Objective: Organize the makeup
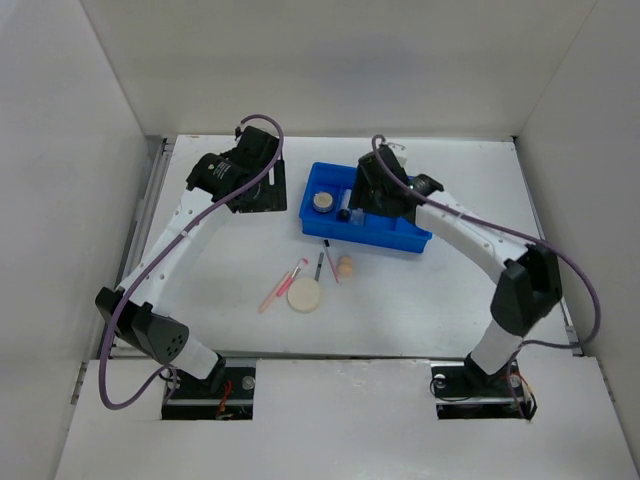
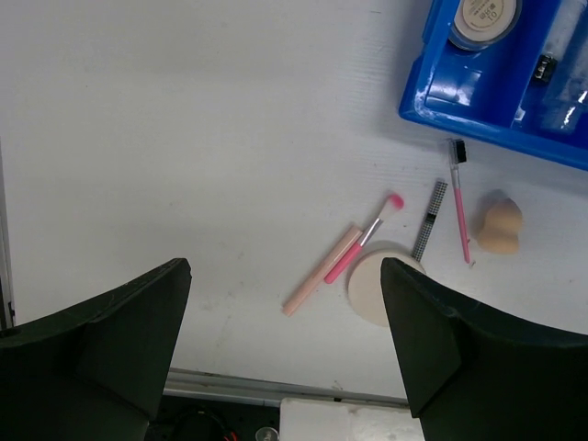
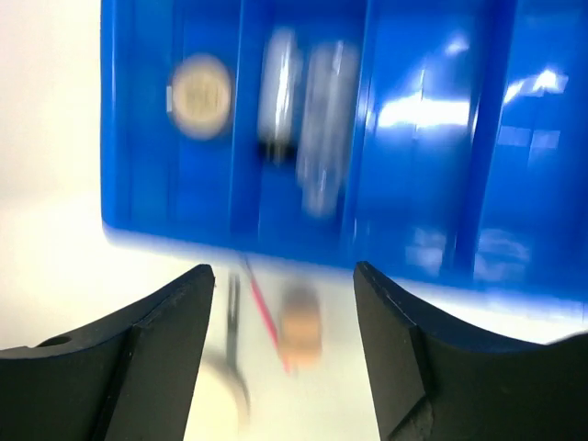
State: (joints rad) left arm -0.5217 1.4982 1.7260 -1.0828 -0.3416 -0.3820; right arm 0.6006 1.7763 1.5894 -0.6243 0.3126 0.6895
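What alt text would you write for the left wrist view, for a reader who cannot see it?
The left gripper hangs open and empty over a white table. Beyond it lie four thin sticks, a cream puff and a peach sponge; a blue tray at top right holds a round compact and a clear tube.

Glossy blue plastic tray [image 1: 415,240], matt table [image 1: 200,290].
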